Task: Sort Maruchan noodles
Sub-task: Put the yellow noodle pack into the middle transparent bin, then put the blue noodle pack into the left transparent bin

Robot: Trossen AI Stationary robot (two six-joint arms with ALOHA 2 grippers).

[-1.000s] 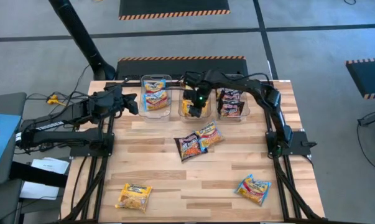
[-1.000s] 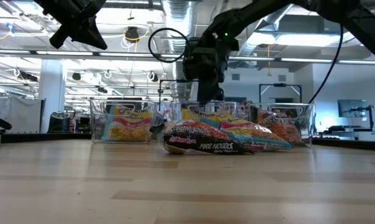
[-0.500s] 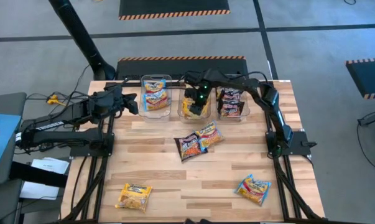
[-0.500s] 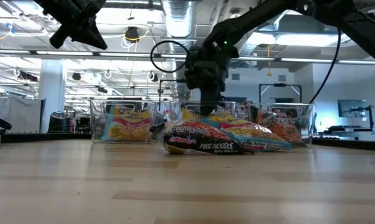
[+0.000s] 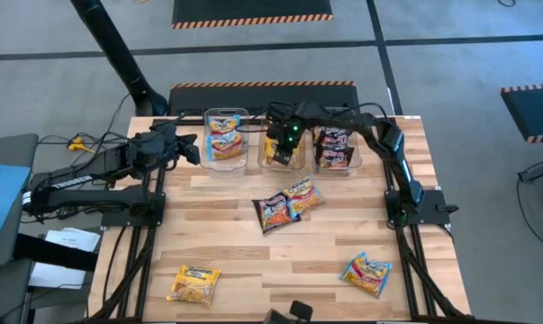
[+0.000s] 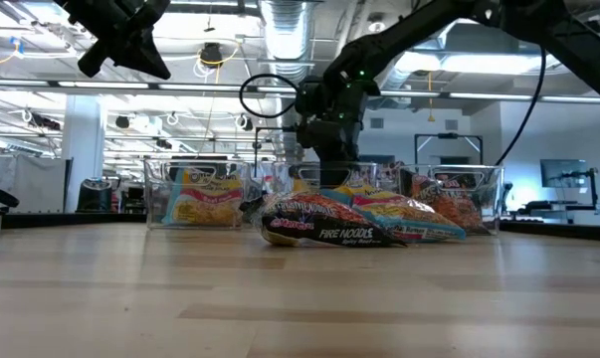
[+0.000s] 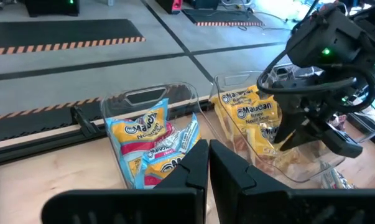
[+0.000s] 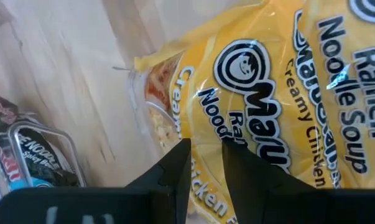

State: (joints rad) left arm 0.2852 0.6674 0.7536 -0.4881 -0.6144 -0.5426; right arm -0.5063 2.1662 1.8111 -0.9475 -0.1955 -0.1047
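Three clear bins stand along the far edge. The left bin (image 5: 224, 114) holds blue-pink Maruchan packets (image 7: 147, 134), the middle bin (image 5: 261, 151) holds yellow ones (image 7: 246, 109), and the right bin (image 5: 355, 155) holds dark ones (image 5: 333, 144). My right gripper (image 5: 283, 153) reaches down into the middle bin and is shut on a yellow packet (image 8: 268, 93). Loose on the table lie a dark packet (image 5: 272, 212), a blue-pink one (image 5: 304, 195) overlapping it, a yellow one (image 5: 194, 283) and another blue-pink one (image 5: 367, 273). My left gripper (image 5: 194, 149) hangs shut and empty, raised near the left bin. My right gripper meets the yellow packet on its printed face near one end (image 8: 206, 134), coming steeply from above. The fingers (image 8: 175, 165) themselves hide whether they pinch an edge or a fold. The packet lies tilted inside the middle bin, on the other yellow packets.
The bins' upright walls flank my right gripper. Bare wood lies between the bins and the two overlapping packets mid-table, and across the near half between the two loose packets there. The left arm's links (image 5: 82, 175) stretch along the table's left edge.
My right gripper has gone a little toward the far edge and down into the middle bin, tipping to point more steeply down, with the yellow packet still between its fingers.
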